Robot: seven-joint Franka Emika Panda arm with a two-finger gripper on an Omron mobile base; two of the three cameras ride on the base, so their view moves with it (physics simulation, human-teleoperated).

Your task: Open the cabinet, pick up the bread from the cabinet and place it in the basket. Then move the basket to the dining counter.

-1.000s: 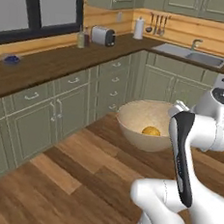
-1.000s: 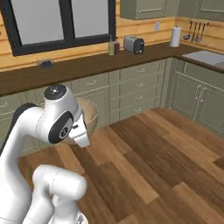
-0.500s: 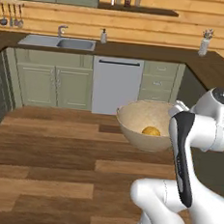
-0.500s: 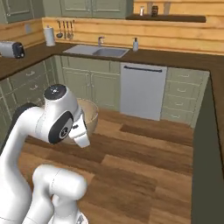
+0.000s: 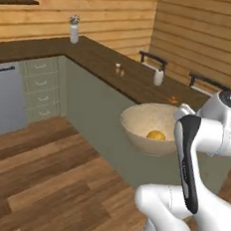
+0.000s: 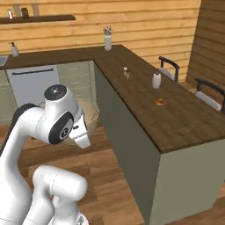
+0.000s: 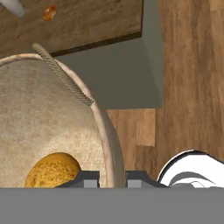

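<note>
Wood-plank walls and a plank floor [image 5: 42, 170] surround the dining counter [image 6: 176, 110], whose dark brown tabletop runs above a plain grey-green front. Held in the air beside that front, clear of the floor, is the basket [image 5: 151, 128], with the bread [image 5: 156, 135] lying in its bottom. The hand view shows the pincer [image 7: 112, 177] clenched on the basket's rim, one finger [image 7: 87, 178] inside the wall and the other outside it; the bread [image 7: 52, 169] sits just beside the inner finger, low in the bowl, and a rope handle [image 7: 63, 74] lies across the rim. The left base view shows the basket's open interior and the bread, with the white arm's forearm in front of its right edge. The right base view shows the basket [image 6: 90, 116] largely hidden behind the arm's wrist, but gives the full tabletop: a brown ring-shaped pastry [image 6: 160, 101], a white shaker [image 6: 156, 80], two small items [image 6: 126, 71], a vase [image 6: 107, 40] at the far corner, and two chairs [image 6: 169, 68] beyond the counter.
</note>
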